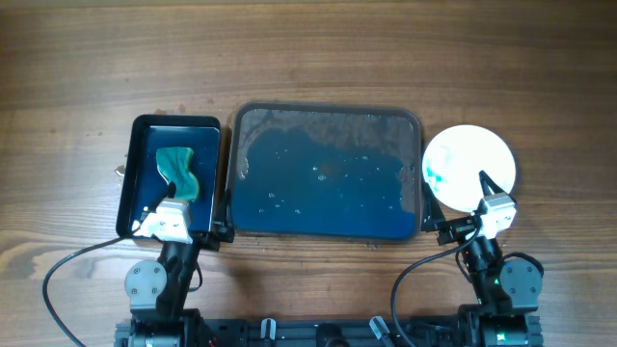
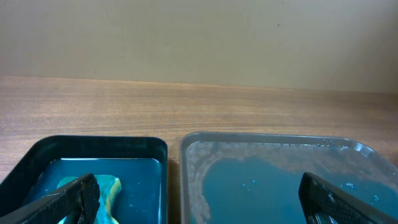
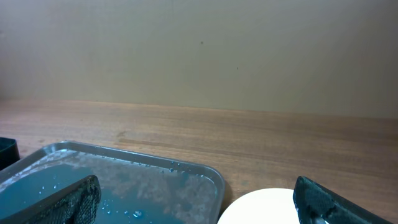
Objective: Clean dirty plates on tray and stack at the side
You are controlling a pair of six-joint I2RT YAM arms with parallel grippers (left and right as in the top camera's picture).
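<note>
The tray (image 1: 328,118) lies mid-table and holds blue water and a foamy film, with no plate on it. A round white plate (image 1: 472,159) with a teal smear on its left side sits on the table right of the tray. I cannot tell whether other plates lie under it. My right gripper (image 1: 458,196) is open and empty, spanning the tray's right rim (image 3: 214,177) and the plate's near edge (image 3: 267,208). My left gripper (image 1: 196,207) is open and empty, straddling the gap between the small tray and the tray (image 2: 267,138).
A smaller glossy black tray (image 1: 143,145) left of the tray holds blue water and a green sponge (image 1: 178,169), which also shows in the left wrist view (image 2: 112,186). Bare wooden table lies behind both trays.
</note>
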